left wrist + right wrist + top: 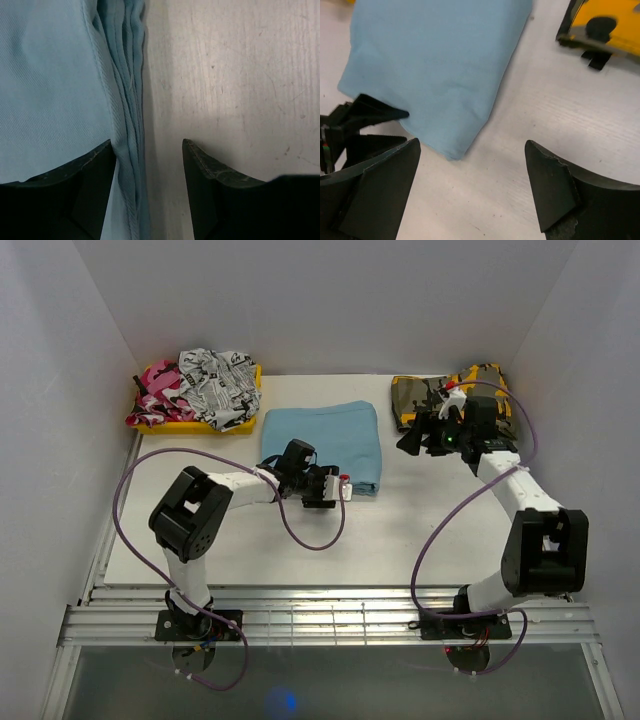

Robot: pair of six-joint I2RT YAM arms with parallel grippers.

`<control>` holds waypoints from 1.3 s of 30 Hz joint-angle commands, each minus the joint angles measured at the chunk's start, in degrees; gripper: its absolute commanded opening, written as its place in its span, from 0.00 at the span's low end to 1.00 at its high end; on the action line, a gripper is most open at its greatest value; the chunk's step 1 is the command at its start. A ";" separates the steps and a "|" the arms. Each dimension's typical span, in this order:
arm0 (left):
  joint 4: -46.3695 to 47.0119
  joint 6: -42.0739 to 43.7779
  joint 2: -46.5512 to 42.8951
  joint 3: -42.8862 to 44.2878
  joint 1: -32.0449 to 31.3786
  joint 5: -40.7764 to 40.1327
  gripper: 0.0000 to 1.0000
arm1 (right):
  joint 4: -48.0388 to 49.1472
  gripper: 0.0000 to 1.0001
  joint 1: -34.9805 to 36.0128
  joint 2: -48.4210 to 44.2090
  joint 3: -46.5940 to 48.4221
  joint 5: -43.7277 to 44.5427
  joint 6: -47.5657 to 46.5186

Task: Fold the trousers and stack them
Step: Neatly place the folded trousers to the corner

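- Trousers (322, 445): plain light-blue soft cloth, folded into a flat rectangular pad, lying on the middle of the table towards its far side; the stacked fold layers show along one edge in the left wrist view
- Left gripper (345, 487): at the near edge of the folded trousers, close to their near right corner; jaws apart, one finger (75, 185) over the blue cloth, the other over bare table, the layered edge running between them unclamped
- Right gripper (408, 445): just right of the trousers, above bare table; jaws wide apart, nothing between them, the near right corner of the cloth in its wrist view
- White table (400, 530): flat worn surface carrying all items
- Yellow tray (225, 425), far left corner: heaped with pink-patterned and black-and-white printed garments
- Camouflage-patterned garment (415, 398), far right corner: lying on the table, partly hidden by the right arm
- Purple cables (130, 490): looped beside each arm
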 commanded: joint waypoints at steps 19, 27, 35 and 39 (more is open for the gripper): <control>-0.08 -11.27 5.83 6.95 -2.02 -0.17 0.00 | 46.86 0.90 -1.27 6.12 -30.65 -4.43 35.83; -2.71 -13.55 7.05 10.46 -1.93 1.42 0.00 | 63.85 0.90 3.46 13.87 -31.97 -2.50 50.17; -3.07 -15.22 6.96 12.13 -1.67 3.00 0.00 | 60.32 0.90 7.60 16.60 -31.70 5.58 52.36; -3.59 -17.59 7.84 14.06 -1.41 3.71 0.00 | 61.99 0.90 10.32 16.52 -32.84 9.01 55.44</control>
